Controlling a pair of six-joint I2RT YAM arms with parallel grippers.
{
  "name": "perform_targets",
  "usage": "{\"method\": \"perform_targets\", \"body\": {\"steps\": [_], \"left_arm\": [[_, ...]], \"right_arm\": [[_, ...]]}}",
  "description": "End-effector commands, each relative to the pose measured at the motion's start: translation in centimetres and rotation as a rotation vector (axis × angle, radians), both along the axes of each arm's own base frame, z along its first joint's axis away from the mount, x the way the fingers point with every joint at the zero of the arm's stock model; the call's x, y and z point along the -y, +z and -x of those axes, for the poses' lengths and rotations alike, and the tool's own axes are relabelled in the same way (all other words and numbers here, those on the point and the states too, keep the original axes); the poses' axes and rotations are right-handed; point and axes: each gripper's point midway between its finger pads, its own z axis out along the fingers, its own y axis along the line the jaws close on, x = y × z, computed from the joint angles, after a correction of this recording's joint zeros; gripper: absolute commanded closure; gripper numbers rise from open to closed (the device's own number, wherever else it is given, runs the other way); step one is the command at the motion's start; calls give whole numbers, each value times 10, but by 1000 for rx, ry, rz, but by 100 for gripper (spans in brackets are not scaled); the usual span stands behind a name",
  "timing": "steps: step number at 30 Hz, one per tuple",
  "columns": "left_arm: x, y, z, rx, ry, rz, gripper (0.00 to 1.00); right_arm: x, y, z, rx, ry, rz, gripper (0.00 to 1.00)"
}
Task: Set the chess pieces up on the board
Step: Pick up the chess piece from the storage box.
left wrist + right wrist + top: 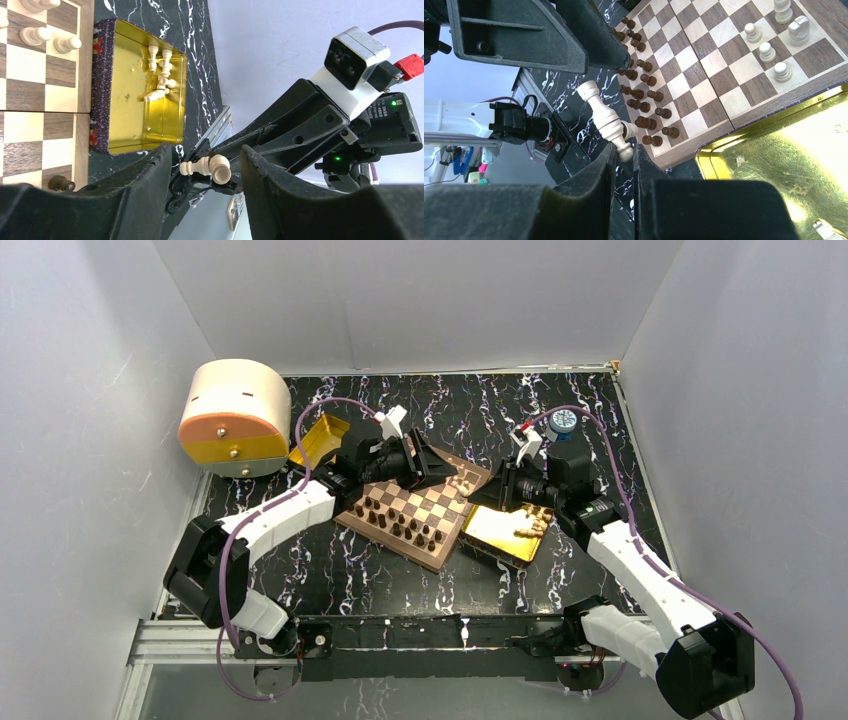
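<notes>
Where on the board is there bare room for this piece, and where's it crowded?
Free: the middle of the board, between the dark pieces and the light pieces. Crowded: both dark rows and the light corner by the gold tray.

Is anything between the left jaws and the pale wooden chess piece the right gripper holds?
Nothing visible. The pale wooden chess piece, pinched by the right gripper, lies just beyond the open gap of the left gripper, apparently touching neither jaw.
</notes>
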Motion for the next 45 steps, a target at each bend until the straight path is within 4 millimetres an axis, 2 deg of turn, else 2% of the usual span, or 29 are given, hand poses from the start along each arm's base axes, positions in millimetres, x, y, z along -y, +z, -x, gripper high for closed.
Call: {"method": "perform_targets", "body": {"steps": [1, 11, 23, 31, 39, 45], "left_arm": [[7, 28, 3, 51, -27, 61, 52], [5, 22, 11, 39, -44, 34, 54], [10, 20, 18, 38, -72, 26, 64], [14, 21, 24, 34, -98, 31, 85], [1, 11, 12, 97, -50, -120, 90], [0, 17, -2, 152, -18, -168, 90]], "right_arm": [[-5, 14, -2, 53, 21, -35, 100], [-5, 12, -4, 45, 11, -27, 100], [-4, 7, -6, 32, 2, -14, 100], [-2, 4, -5, 34, -4, -5, 100], [1, -8, -5, 17, -16, 18, 100], [4, -12, -4, 15, -23, 41, 100]]}}
